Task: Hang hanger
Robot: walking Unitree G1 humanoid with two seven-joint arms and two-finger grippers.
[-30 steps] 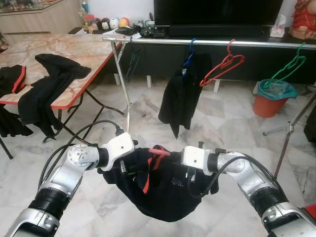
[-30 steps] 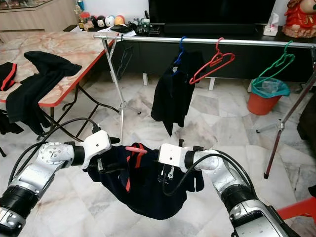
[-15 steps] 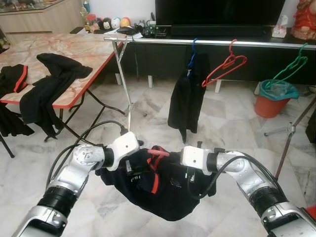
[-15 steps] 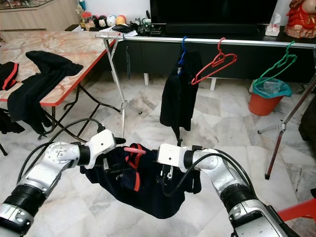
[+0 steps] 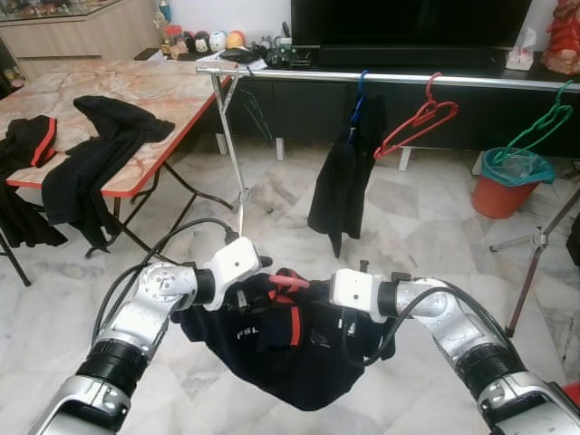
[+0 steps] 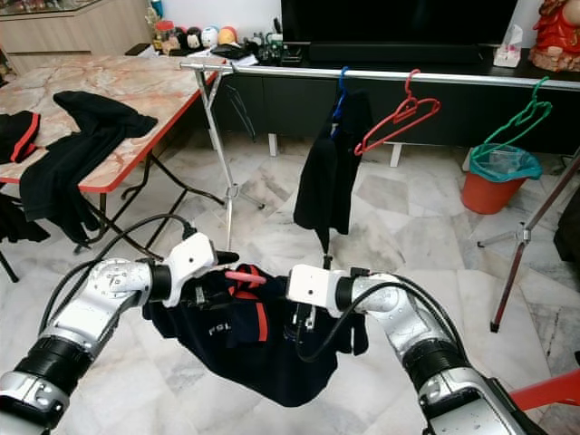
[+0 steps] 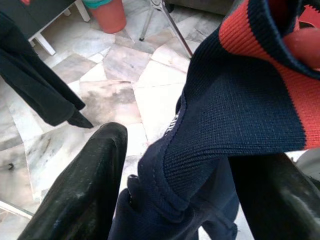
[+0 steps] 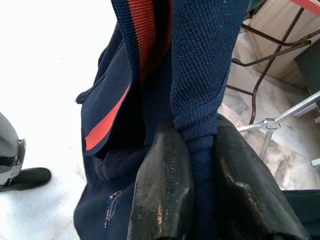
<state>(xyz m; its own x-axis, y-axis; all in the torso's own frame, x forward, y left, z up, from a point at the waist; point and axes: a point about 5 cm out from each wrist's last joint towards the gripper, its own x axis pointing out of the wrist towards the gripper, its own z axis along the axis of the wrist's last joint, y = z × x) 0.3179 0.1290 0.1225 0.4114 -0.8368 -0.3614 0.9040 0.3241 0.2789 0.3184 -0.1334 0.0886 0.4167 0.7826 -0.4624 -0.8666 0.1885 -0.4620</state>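
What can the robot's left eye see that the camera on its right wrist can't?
The left eye view alone takes in both silver arms, the long metal clothes rail with a red plastic hanger and a green plastic hanger, and the orange bin. The right wrist view alone gives a close look at the right gripper pinching a fold of knit cloth. Both show the dark navy garment with red stripes and the pale marble floor.
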